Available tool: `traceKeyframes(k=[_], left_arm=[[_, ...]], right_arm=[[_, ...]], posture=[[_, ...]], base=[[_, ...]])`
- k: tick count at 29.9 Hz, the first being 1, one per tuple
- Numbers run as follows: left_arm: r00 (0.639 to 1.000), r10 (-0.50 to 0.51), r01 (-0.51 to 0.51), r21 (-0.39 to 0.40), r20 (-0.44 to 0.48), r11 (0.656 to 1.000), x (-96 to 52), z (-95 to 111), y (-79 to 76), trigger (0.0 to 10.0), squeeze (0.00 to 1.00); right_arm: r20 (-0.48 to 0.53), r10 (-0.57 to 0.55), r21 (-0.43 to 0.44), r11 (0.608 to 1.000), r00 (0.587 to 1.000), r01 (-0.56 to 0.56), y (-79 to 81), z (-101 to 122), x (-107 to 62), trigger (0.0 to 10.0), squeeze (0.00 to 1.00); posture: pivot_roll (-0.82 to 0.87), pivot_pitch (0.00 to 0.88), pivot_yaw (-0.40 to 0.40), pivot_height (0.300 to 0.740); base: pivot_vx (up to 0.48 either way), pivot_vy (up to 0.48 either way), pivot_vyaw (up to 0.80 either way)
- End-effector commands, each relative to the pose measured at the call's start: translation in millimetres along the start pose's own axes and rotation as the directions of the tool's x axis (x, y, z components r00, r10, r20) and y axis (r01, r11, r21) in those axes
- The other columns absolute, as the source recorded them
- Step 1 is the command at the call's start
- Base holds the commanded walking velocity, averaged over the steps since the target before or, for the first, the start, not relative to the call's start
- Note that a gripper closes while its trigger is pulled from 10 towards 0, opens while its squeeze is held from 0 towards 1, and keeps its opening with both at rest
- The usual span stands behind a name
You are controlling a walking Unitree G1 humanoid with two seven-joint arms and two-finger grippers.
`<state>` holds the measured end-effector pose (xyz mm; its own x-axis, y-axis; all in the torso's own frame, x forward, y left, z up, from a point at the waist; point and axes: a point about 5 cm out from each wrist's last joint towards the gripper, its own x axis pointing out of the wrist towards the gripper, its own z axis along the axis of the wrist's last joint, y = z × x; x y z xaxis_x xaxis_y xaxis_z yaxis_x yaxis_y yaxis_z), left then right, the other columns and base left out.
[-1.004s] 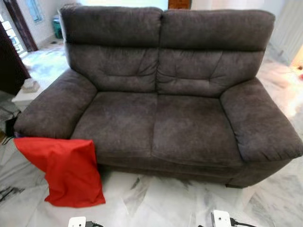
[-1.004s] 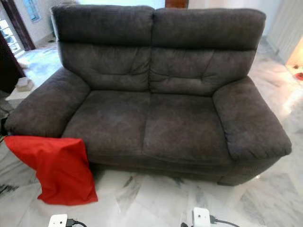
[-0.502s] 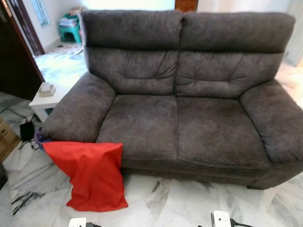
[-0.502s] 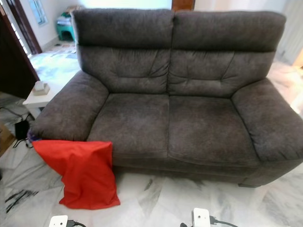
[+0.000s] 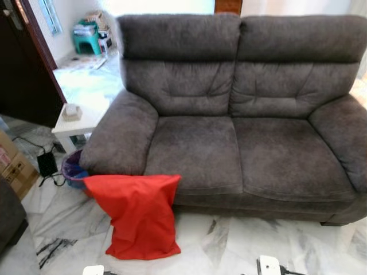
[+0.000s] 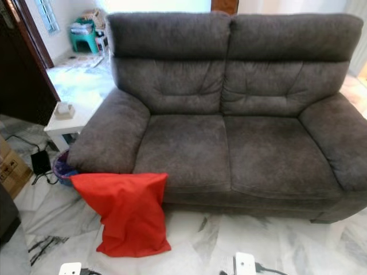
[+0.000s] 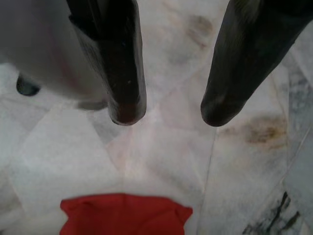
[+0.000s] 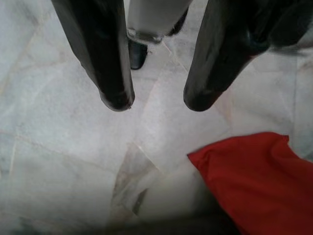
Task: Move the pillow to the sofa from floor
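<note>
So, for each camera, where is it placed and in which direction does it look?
Left and right eye views: on the head, facing forward and down at the grey sofa and red pillow on the marble floor.
Left wrist view: along the open left gripper, down at the floor.
Right wrist view: along the open right gripper, down at the floor.
All views share the pillow.

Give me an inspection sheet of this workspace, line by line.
Surface: white marble floor.
Job's things: red pillow on the floor, leaning against the grey sofa front at its left armrest.
Clutter: purple bin, cardboard box, green stool.
Grippers: left gripper and right gripper open, hanging above the floor.
Cables: black adapter with cable beside the white side table.
Surroundings: dark door.
</note>
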<state>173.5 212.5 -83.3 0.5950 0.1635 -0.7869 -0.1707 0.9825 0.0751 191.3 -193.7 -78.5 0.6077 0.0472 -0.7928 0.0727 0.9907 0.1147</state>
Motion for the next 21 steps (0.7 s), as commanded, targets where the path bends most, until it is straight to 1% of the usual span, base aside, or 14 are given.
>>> traceKeyframes(k=[1,3,5,16,21], left_arm=[[1.0,0.023,-0.023,-0.006,-0.017,1.0,-1.1,-4.2,8.3,10.0,0.0],[1.0,0.024,-0.024,-0.008,-0.017,1.0,-1.1,-4.1,8.1,10.0,0.0],[1.0,0.03,-0.03,0.006,-0.009,1.0,-1.0,-3.1,8.0,10.0,0.0],[1.0,0.027,-0.028,-0.003,-0.006,1.0,-0.8,-2.5,7.0,10.0,0.0],[1.0,0.016,-0.016,0.016,-0.007,1.0,-0.5,-1.9,5.4,10.0,0.0]], right_arm=[[0.004,0.026,0.006,1.0,1.0,-0.027,10.2,1.6,2.2,10.0,0.0],[0.005,0.026,0.006,1.0,1.0,-0.026,10.1,1.8,2.2,10.0,0.0],[0.006,0.026,0.005,1.0,1.0,-0.026,9.8,2.2,2.2,10.0,0.0],[0.006,0.029,0.003,1.0,1.0,-0.029,10.2,3.3,2.5,10.0,0.0],[0.015,0.039,-0.024,0.999,0.999,-0.039,10.7,5.0,2.6,10.0,0.0]], posture=[[0.06,0.055,0.003,0.74],[0.06,0.062,0.001,0.74],[0.06,0.068,-0.001,0.74],[0.06,0.084,-0.004,0.74],[0.06,0.084,-0.004,0.74]], base=[[0.0,0.48,0.0],[0.0,0.48,0.0],[0.0,0.0,0.0],[0.0,0.0,0.0],[0.0,0.0,0.0]])
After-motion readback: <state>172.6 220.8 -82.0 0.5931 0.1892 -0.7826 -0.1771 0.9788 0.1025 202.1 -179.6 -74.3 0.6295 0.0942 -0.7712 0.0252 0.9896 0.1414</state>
